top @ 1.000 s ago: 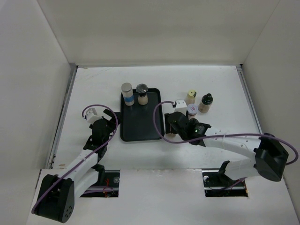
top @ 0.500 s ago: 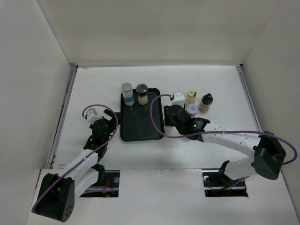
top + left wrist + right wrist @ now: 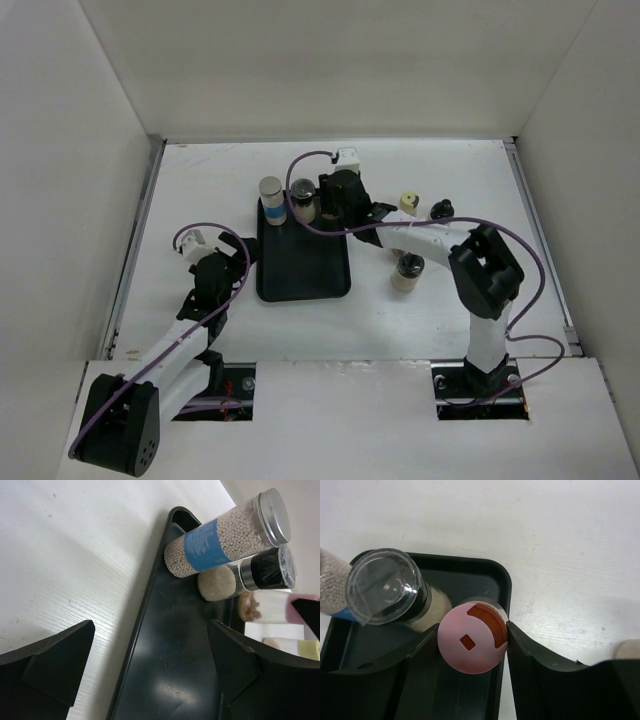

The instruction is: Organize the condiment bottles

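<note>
- My left gripper [image 3: 151, 630] sits wide open and empty, just beside the left rim of the black tray [image 3: 300, 275].
- The blue-banded jar [image 3: 271, 200] and the clear-lidded jar [image 3: 303, 201] stand together at the tray's far end.
- My right gripper [image 3: 338, 197] is clamped on the pink-capped bottle [image 3: 472, 639] over the tray's far right corner; I can't tell if the bottle touches down.
- The dark-capped jar [image 3: 406, 272], yellow-capped bottle [image 3: 408, 203] and black-capped bottle [image 3: 443, 209] stand on the table [image 3: 200, 180], right of the tray.
</note>
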`<state>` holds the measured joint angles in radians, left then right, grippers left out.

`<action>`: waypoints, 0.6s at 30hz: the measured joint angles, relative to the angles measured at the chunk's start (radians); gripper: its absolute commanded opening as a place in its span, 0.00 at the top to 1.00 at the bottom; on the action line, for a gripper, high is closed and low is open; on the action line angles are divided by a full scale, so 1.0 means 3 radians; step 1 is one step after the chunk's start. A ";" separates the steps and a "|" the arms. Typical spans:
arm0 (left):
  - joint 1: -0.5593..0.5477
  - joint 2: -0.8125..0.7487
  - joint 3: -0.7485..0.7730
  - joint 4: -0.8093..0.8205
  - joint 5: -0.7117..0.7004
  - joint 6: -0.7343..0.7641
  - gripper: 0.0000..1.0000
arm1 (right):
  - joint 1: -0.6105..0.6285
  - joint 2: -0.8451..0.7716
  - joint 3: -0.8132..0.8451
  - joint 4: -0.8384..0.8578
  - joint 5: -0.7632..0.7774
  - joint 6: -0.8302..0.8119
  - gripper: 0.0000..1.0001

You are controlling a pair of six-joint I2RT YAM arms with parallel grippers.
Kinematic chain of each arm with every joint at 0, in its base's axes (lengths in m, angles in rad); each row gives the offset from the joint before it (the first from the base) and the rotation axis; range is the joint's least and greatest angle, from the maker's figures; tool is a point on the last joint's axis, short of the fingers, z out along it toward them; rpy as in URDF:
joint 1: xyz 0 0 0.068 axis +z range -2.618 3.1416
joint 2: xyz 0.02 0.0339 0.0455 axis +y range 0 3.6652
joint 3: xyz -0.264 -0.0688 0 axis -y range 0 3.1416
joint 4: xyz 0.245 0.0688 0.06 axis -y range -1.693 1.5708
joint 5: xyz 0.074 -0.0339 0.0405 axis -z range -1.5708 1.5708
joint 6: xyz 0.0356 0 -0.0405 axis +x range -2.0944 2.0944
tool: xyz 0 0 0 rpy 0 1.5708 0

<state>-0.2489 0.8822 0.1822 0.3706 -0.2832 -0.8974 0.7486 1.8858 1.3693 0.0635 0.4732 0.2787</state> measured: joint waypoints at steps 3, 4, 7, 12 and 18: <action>0.0000 0.0001 0.0000 0.0000 0.0000 0.0001 0.00 | -0.0032 0.0228 0.0118 0.0069 -0.0048 -0.0034 0.55; 0.0000 0.0003 0.0000 0.0000 0.0000 0.0001 0.00 | -0.0036 0.0267 0.0131 0.0074 -0.0058 -0.0041 0.55; 0.0000 0.0013 0.0000 0.0000 0.0003 0.0001 0.00 | -0.0048 0.0347 0.0163 0.0092 -0.0089 -0.0048 0.54; -0.0001 0.0042 0.0000 0.0001 0.0005 0.0001 0.00 | -0.0055 0.0413 0.0234 0.0117 -0.0100 -0.0057 0.46; 0.0000 0.0056 0.0000 0.0000 0.0015 0.0000 0.00 | -0.0055 0.0462 0.0259 0.0165 -0.0111 -0.0058 0.25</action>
<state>-0.2489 0.8989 0.1822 0.3706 -0.2787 -0.8974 0.7322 2.0243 1.4471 0.1131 0.4400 0.2611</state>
